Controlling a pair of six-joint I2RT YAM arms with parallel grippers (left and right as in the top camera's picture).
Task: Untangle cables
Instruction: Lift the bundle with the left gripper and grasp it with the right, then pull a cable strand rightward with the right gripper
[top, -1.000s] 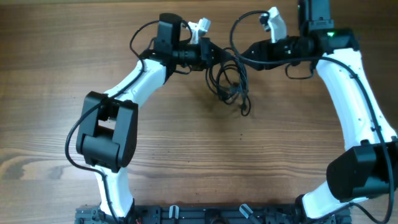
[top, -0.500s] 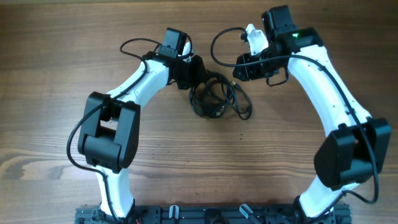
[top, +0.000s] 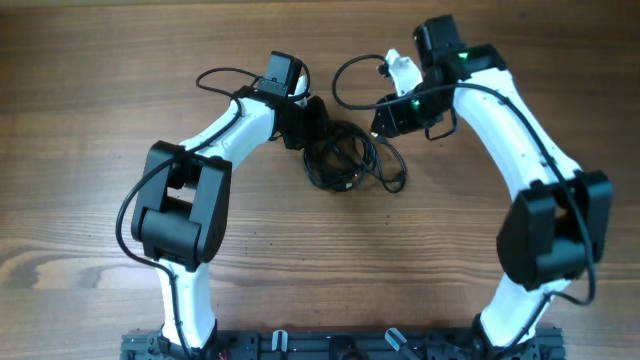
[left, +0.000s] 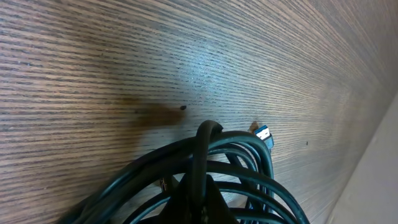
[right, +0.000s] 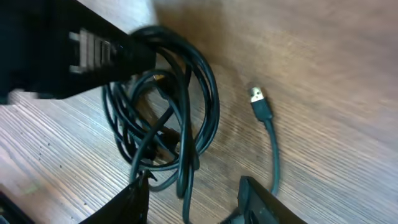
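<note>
Wood-grain table top (top: 90, 200) is seen under both arms, w/ the cables (top: 345, 162) lying on it as one coiled clump towards the far side, between the two wrists. The left gripper (top: 312, 128) is shut tight on the clump's left edge; in the left wrist view a single cord is seen pinched at the jaw tips. The right gripper (top: 383, 120) is held about half open just over the clump's right side, and nothing is gripped by it: in the right wrist view its fingers (right: 261, 202) stand apart, w/ loops and a loose lead passing between them. One plug end (right: 258, 99) lies free of the coil.

Step in hand, as judged: clump anchored on the left, a strand being picked on the right. Next move prob. calls for the right jaws to be lowered and closed on a single cord, pref. the free lead by the plug, not the whole bundle, then drawn away from the anchor. Snagging of neighbouring loops should be watched for.
</note>
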